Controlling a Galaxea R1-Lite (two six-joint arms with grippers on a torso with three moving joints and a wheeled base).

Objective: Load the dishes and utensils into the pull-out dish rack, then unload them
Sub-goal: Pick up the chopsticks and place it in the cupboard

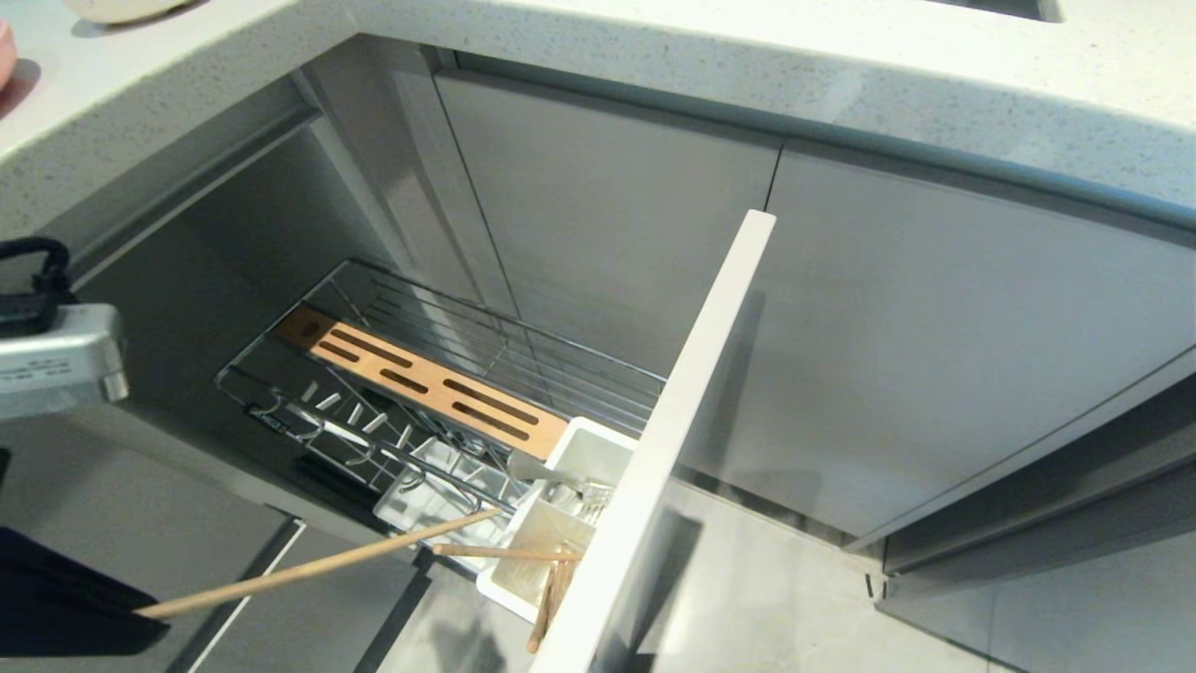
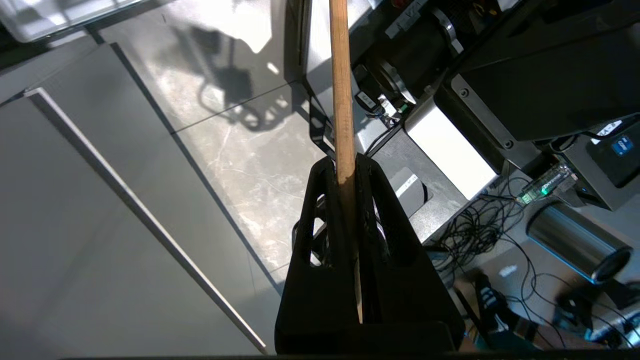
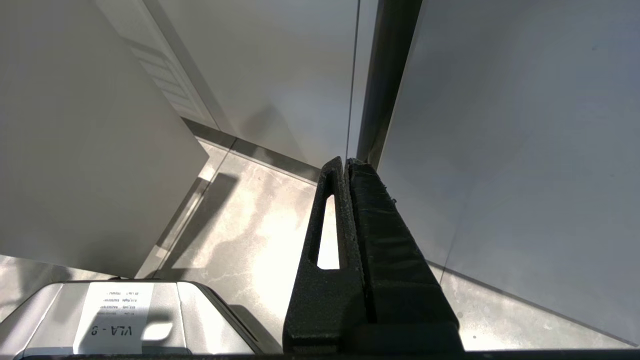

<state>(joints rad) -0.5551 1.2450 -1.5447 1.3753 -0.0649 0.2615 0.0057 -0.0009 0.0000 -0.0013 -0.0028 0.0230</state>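
The dish rack (image 1: 439, 374) is pulled out from the grey cupboards, low down and left of the middle. It is a shiny wire basket with a brown wooden strip (image 1: 420, 383) with slots lying along it. Its tall pale front panel (image 1: 673, 449) stands at the near right end.

Just behind that panel sits a white plastic box (image 1: 561, 523) with small parts. A grey metal spoon (image 1: 551, 472) lies in the box. One wooden chopstick (image 1: 505, 553) lies across the near part, and more wood pokes down from the box, but it is hard to tell what that is. The wire part of the rack has no dishes in it.

The left gripper (image 2: 345, 165) is at the near left. Its jaws are pinching the other chopstick (image 1: 318, 565), which points from the dark gripper at the left edge toward the white box. Its tip is just at the box's left side. Most of the gripper is cut off in the head view.

The right gripper (image 3: 346, 162) hangs near the floor by a cupboard door, jaws pressed together with nothing between them.

On the worktop (image 1: 747, 56) at the far left, only the edges of a pale thing and a pink thing show.
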